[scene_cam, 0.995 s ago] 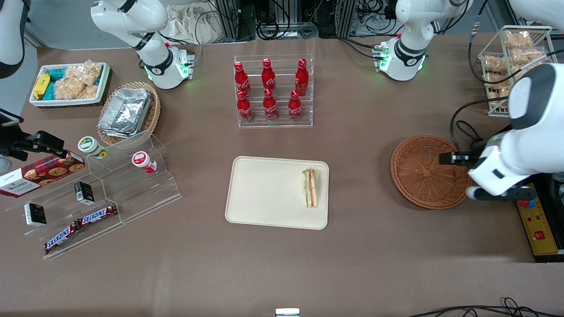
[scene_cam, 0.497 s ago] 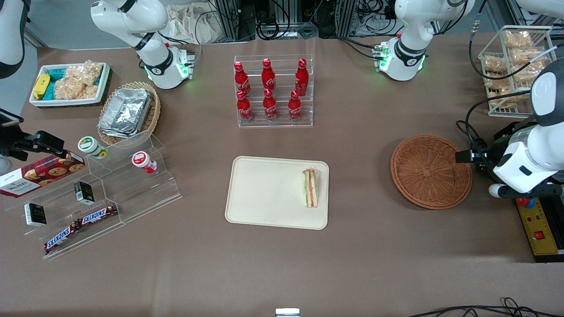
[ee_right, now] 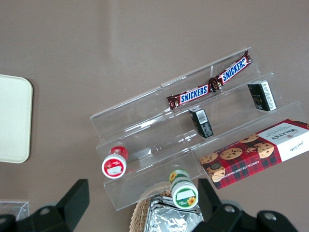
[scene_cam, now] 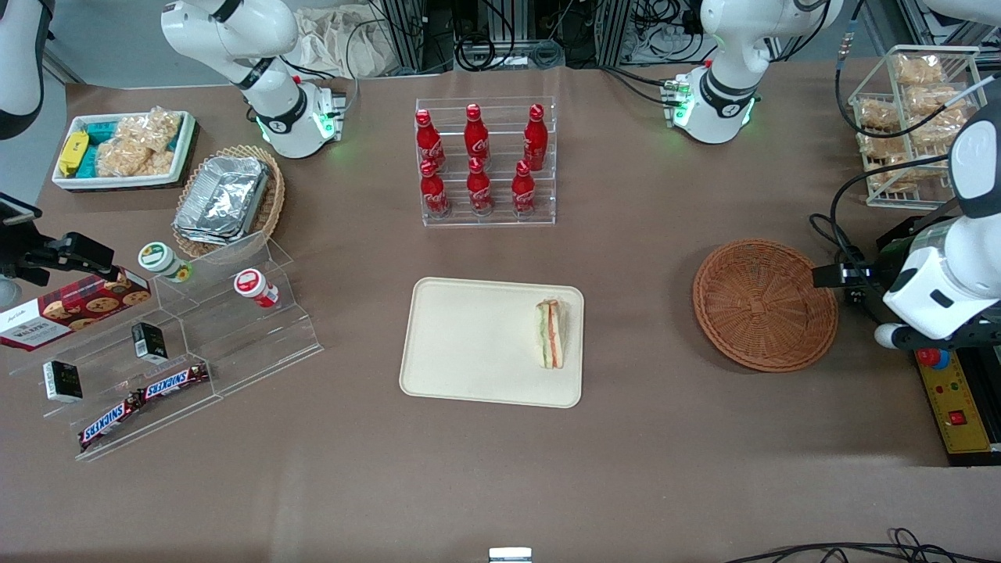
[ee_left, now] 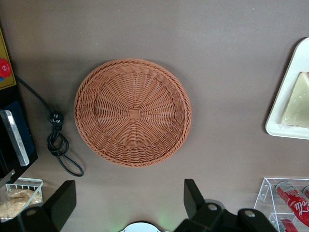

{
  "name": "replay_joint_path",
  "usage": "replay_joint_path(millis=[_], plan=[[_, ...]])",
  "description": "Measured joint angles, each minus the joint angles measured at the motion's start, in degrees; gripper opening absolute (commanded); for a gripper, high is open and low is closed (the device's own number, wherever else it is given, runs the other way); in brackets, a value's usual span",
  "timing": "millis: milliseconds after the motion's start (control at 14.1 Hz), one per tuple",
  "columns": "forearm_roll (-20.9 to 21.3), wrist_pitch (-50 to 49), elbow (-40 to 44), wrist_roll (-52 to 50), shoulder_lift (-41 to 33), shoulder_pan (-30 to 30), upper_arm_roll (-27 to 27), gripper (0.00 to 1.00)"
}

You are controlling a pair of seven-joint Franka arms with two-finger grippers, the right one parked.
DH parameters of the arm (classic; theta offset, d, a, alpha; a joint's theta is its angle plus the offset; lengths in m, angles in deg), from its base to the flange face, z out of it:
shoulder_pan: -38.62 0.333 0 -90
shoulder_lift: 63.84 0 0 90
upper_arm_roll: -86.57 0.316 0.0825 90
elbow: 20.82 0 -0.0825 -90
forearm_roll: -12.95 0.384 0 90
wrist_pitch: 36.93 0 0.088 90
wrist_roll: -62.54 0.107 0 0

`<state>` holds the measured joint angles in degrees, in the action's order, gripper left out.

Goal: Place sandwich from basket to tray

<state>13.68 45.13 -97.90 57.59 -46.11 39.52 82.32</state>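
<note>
Front view puts the sandwich (scene_cam: 550, 334) on the tray (scene_cam: 469, 344), lying along the tray's short edge that faces the basket (scene_cam: 765, 304), just inside the low rim. The basket holds nothing and sits toward the working arm's end of the table (scene_cam: 626, 469). The gripper (ee_left: 126, 198) hangs above the table just beside the basket's rim, fingers spread wide and carrying nothing.

By my reading the placement is done, and the step in hand is a retreat. To do it well, the arm should rise and pull clear toward its own end of the table, keeping its links off the basket rim and away from the black cable (ee_left: 60, 145) coiled beside the basket.

The basket is round and shallow, reddish-brown wicker woven in rings about a small square hub. The tray is smooth cream plastic with rounded corners. The sandwich is a white-bread wedge showing orange and green layers at its cut edge; whether a clear wrap covers it is hard to tell from here.
</note>
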Motion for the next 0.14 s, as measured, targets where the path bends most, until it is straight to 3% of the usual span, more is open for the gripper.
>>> replay_joint_path(millis=[142], plan=[[0.0,0.0,0.0,0.0,-0.36,0.0,0.02,0.99]])
